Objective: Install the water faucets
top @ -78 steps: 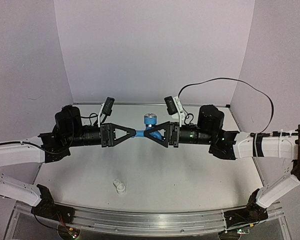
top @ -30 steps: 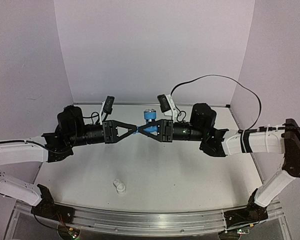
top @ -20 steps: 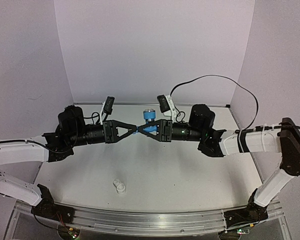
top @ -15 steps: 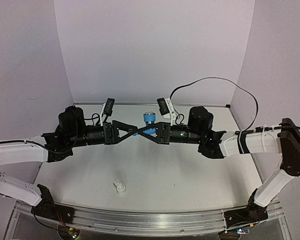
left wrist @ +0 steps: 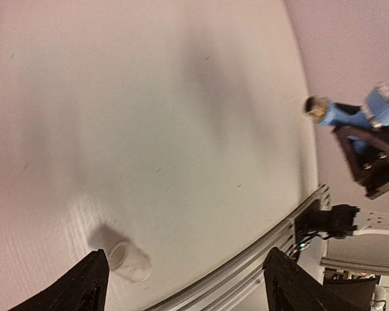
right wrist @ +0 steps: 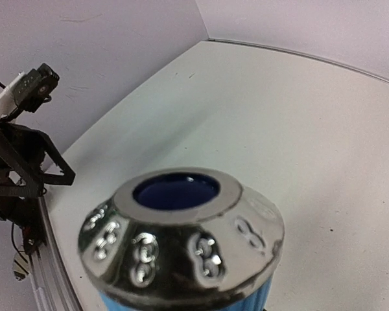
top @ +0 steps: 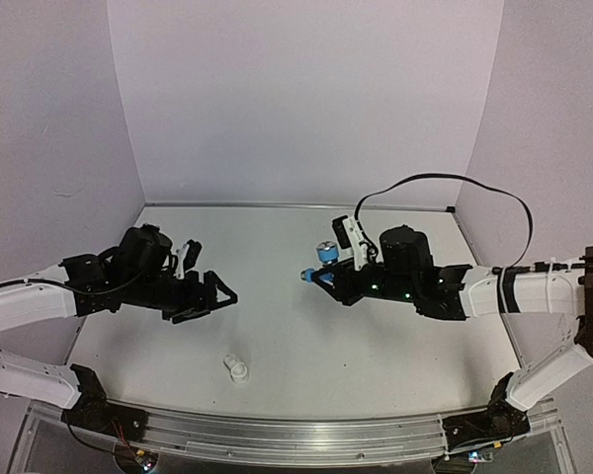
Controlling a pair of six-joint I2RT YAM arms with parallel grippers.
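The left arm reaches in low from the left, its forearm nearly level. The left gripper (top: pixel 215 304) hangs above the table with its jaws spread wide and nothing between them. The right arm stretches in from the right, also nearly level, and a black cable (top: pixel 445 179) loops above it. The right gripper (top: pixel 316 279) is clamped on the light-blue faucet (top: pixel 325 254), holding it off the white table (top: pixel 306 336) near the middle. Pale lilac walls (top: pixel 296 89) enclose the table, and a metal rail (top: pixel 296 434) runs along its near edge. A small white fitting (top: pixel 237 367) lies near that rail, well apart from both grippers. The faucet's long axis is tilted: its silvery knob (right wrist: pixel 181 240) faces up and back towards the right wrist camera, and its other end points towards the left gripper.
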